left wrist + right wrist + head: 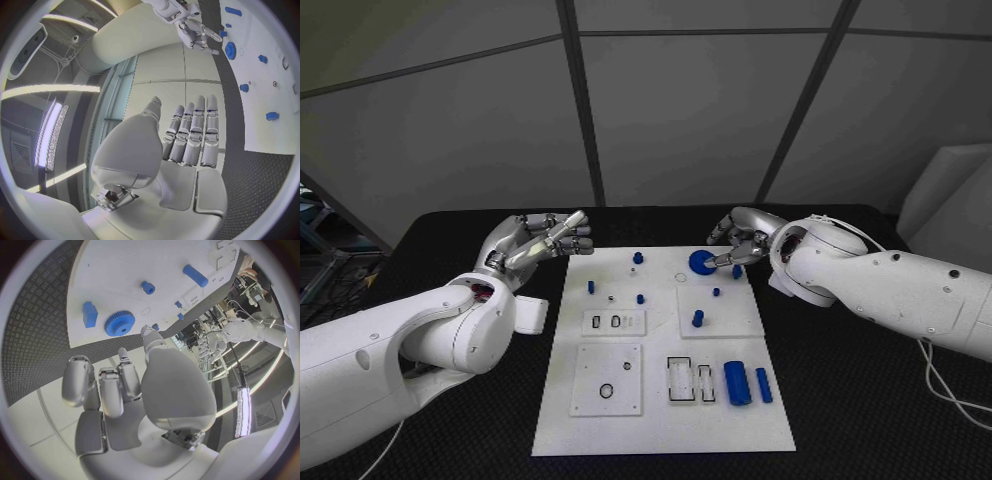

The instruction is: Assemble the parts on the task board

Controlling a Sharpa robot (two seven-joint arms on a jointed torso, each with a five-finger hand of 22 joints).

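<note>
Blue and toothed, the gear lies flat on the white board near its far edge. Just beside the gear, on its right, hangs the right hand, fingers loosely curled and holding nothing. Well apart from the gear, off the board's left edge, the left hand is empty with straight fingers. I judge the right hand nearer for a grasp.

Head view: dim, cool, even light; sharp.
Task board: brightest surface, faint shadows.
Wrist views: strong fisheye bending; ceiling strip lights glare.
Rim: soft, perhaps out of focus.
</note>
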